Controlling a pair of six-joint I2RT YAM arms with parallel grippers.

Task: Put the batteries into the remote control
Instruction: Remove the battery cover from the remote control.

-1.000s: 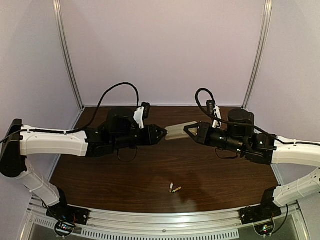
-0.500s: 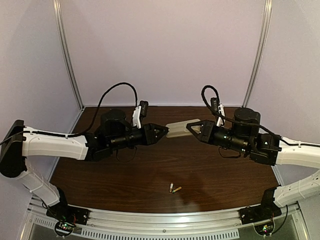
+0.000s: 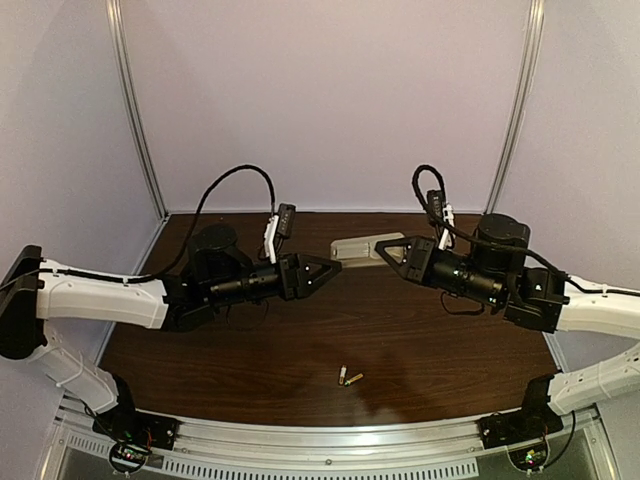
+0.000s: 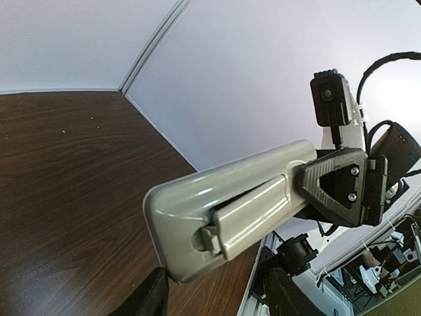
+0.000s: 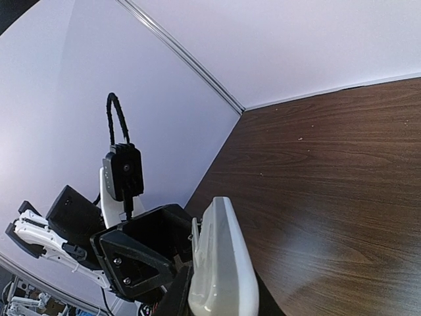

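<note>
Batteries (image 3: pixel 347 378) first, nearest the front rail. The two lie side by side, all but touching, on the dark surface (image 3: pixel 200 370), well apart from both arms.

Further in and up off the wood, the left gripper (image 3: pixel 328 266) points at the near end of the remote control (image 3: pixel 355 246). Its jaws are parted with nothing between them. From its own wrist view the fingers (image 4: pixel 155 297) sit just short of the remote's rounded end.

The remote hangs in the air with its back turned that way. The battery cover (image 4: pixel 253 210) is on it, with a thin dark gap along one edge and a small latch at the near end. Beyond that, the right gripper (image 3: pixel 390 250) is clenched on the remote's far end and carries it alone.

To my eye the step in hand is getting that cover off; loading has not begun. The next move asks the left gripper to line up finely on the latch and draw the cover away while the right holds firm. Only then do the batteries down front come into it.
</note>
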